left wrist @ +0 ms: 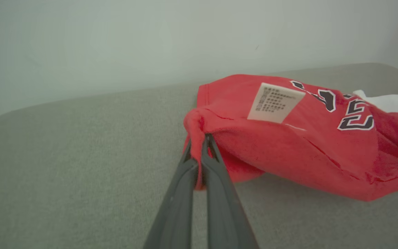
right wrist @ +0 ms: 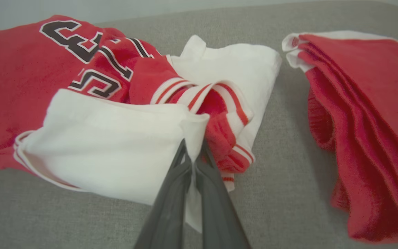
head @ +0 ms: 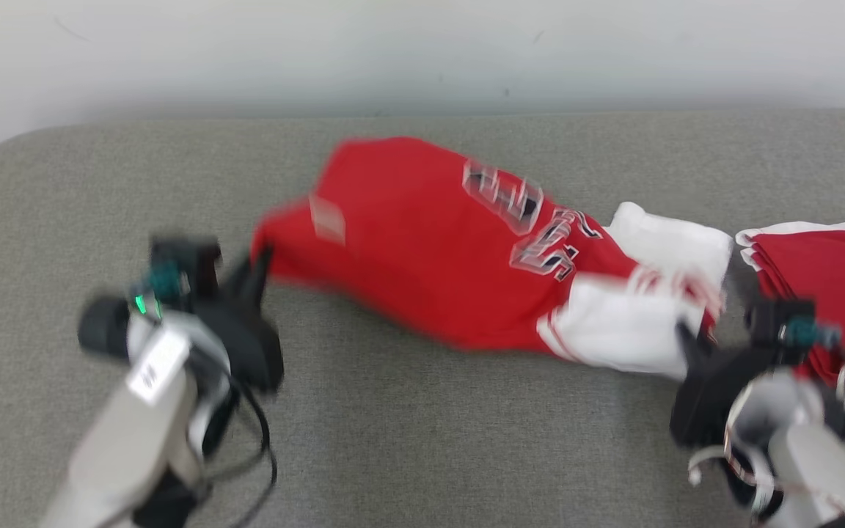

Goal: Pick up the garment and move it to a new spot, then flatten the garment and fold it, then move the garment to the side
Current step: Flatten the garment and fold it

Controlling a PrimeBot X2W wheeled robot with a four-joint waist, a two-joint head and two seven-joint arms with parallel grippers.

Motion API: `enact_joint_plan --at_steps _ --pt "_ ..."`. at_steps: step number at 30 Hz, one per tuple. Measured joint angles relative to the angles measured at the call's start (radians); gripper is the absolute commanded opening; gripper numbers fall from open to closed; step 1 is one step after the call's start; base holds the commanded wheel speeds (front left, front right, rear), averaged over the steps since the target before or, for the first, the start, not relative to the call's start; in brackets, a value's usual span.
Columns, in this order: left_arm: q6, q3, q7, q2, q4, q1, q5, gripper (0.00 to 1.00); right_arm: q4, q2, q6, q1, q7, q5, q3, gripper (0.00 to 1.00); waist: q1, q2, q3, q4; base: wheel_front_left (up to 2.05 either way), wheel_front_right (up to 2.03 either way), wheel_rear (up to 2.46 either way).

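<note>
garment [head: 422, 249] of soft red cloth, with white sleeves and black-and-white block lettering, lies bunched across the middle of a grey woven fabric surface [head: 393, 440]. it runs from the centre-left toward the right, with its red body to the left and its white parts to the right. a white rectangular printed label [left wrist: 275, 102] sits on the red cloth near the left end.

the left gripper [left wrist: 202, 138] is at the garment's left end. its two long dark fingers are pressed together with a thin fold of the red hem caught between them. in the left wrist view that pinched end stands a little clear of the surface, with shadow under the cloth beside it.

the right gripper [right wrist: 193, 145] is at the garment's right end. its fingers are likewise closed tight, nipping the edge of a white sleeve [right wrist: 109, 145] just beside a red-and-white striped ribbed trim [right wrist: 199, 95]. the sleeve spreads flat to the left of the fingers in the right wrist view.

a folded stack of red cloth with white edges [right wrist: 368, 103] lies at the right side of the surface. it is near the right gripper and set apart from the garment by a strip of bare grey. a pale plain wall [head: 422, 51] rises behind the far edge of the surface. the head view is blurred, so finer detail of the arms cannot be made out there.
</note>
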Motion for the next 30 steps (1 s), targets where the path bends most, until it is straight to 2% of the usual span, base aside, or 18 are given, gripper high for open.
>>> enact_joint_plan --at_steps 4,6,7,8,9,10,21,26,30 --pt "-0.015 -0.029 -0.026 0.01 0.06 0.121 0.0 0.0 0.041 0.021 0.018 0.076 0.027 0.027 0.016 0.0 0.0 0.0 0.008 0.008 0.0 0.0 0.0" --pt "-0.023 -0.039 -0.035 0.015 0.075 0.149 0.0 0.0 0.048 0.029 0.024 0.082 0.035 0.034 0.021 0.58 0.0 0.0 0.011 0.01 0.0 0.0 0.0" --pt "-0.027 -0.042 -0.041 0.015 0.081 0.158 0.0 0.06 0.051 0.031 0.031 0.083 0.038 0.038 0.023 1.0 0.0 0.0 0.011 0.01 0.0 0.0 0.0" --pt "-0.029 -0.044 -0.048 0.015 0.09 0.165 0.0 0.29 0.056 0.033 0.034 0.083 0.043 0.044 0.024 1.0 -0.0001 0.0 0.01 0.01 0.0 0.0 0.0" --pt "-0.036 -0.045 -0.049 0.016 0.096 0.171 0.0 0.45 0.06 0.034 0.036 0.084 0.047 0.049 0.025 1.0 0.0 0.0 0.008 0.01 0.0 0.0 0.0" --pt "-0.036 -0.049 -0.053 0.016 0.103 0.176 -0.001 1.0 0.062 0.034 0.039 0.087 0.051 0.053 0.026 1.0 0.0 0.0 0.005 0.01 0.0 0.0 0.0" --pt "-0.052 -0.029 -0.108 0.051 0.156 0.27 -0.021 1.0 0.043 -0.009 0.049 0.167 0.067 0.048 0.032 1.0 0.0 0.0 -0.046 0.009 0.0 0.0 0.0" --pt "-0.019 0.015 -0.177 0.077 0.139 0.344 -0.04 1.0 -0.01 -0.017 0.048 0.217 0.032 0.029 0.021 1.0 0.0 0.0 -0.075 0.005 0.0 0.0 0.0" --pt "0.03 0.054 -0.24 0.088 0.08 0.402 -0.059 1.0 -0.077 -0.014 0.037 0.253 -0.048 0.029 -0.016 1.0 0.0 0.0 -0.099 0.002 0.0 0.0 0.0"
